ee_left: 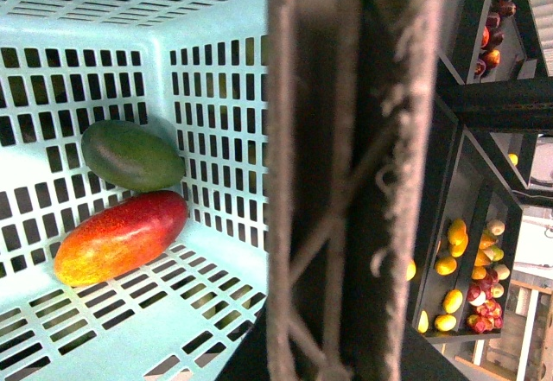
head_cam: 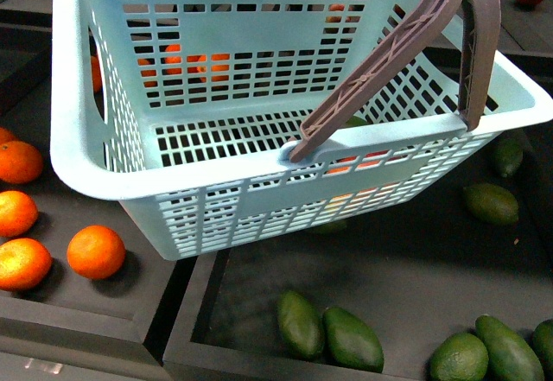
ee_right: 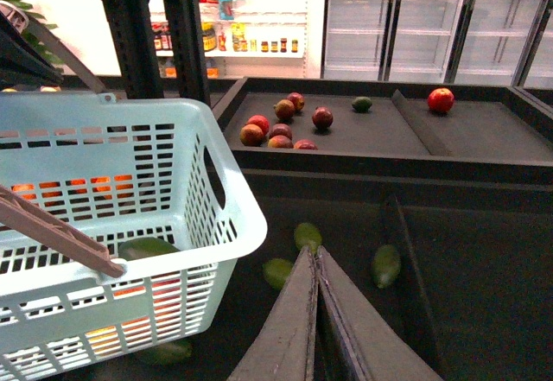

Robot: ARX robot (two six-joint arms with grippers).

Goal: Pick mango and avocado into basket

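The light teal basket [head_cam: 104, 152] hangs tilted above the fruit shelves, held by its brown handle [head_cam: 393, 53]. My left gripper is shut on that handle [ee_left: 346, 182], which fills the left wrist view; the gripper's fingers do not show. Inside the basket [ee_left: 216, 251] lie the red-orange mango [ee_left: 121, 236] and the dark green avocado [ee_left: 131, 155], touching each other. My right gripper [ee_right: 314, 251] is shut and empty, beside the basket [ee_right: 229, 200] and above the dark avocado bin. The avocado [ee_right: 145, 247] shows inside the basket there.
Loose avocados [head_cam: 352, 338] lie in the dark bin below the basket. Oranges [head_cam: 95, 251] sit in the bin at the left. Red fruit [ee_right: 281, 126] lies on a farther shelf. Dark shelf posts [ee_right: 164, 27] stand behind the basket.
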